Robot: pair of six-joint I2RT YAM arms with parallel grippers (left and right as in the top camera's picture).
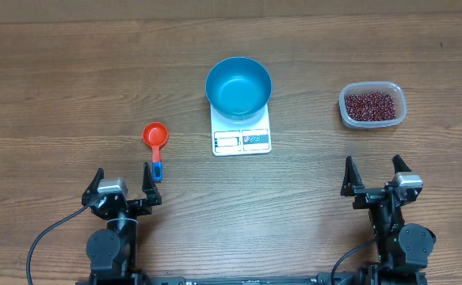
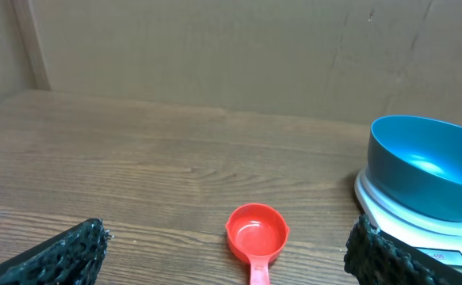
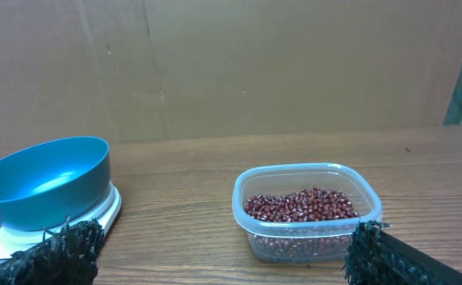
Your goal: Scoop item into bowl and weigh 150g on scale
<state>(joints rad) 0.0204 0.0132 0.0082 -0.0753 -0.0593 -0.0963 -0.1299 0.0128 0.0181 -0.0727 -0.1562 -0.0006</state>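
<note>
Left tool (image 1: 123, 176) and right tool (image 1: 372, 168) are found released, empty. The scoop (image 1: 155, 136) lies just ahead of the left tool, the beans (image 1: 371, 104) ahead of the right, and the bowl (image 1: 238, 85) sits on the scale (image 1: 242, 141) between. The handle should be gripped squarely and the cup kept level.

A: From where does the overhead view look?
B: From high above, straight down on the whole table (image 1: 56, 79).
A: And the two wrist views?
B: They sit low, close to the tabletop, and face forward to a cardboard wall (image 2: 215, 55). Both share the blue bowl (image 3: 44, 178) on the scale (image 1: 242, 140), from opposite sides.
</note>
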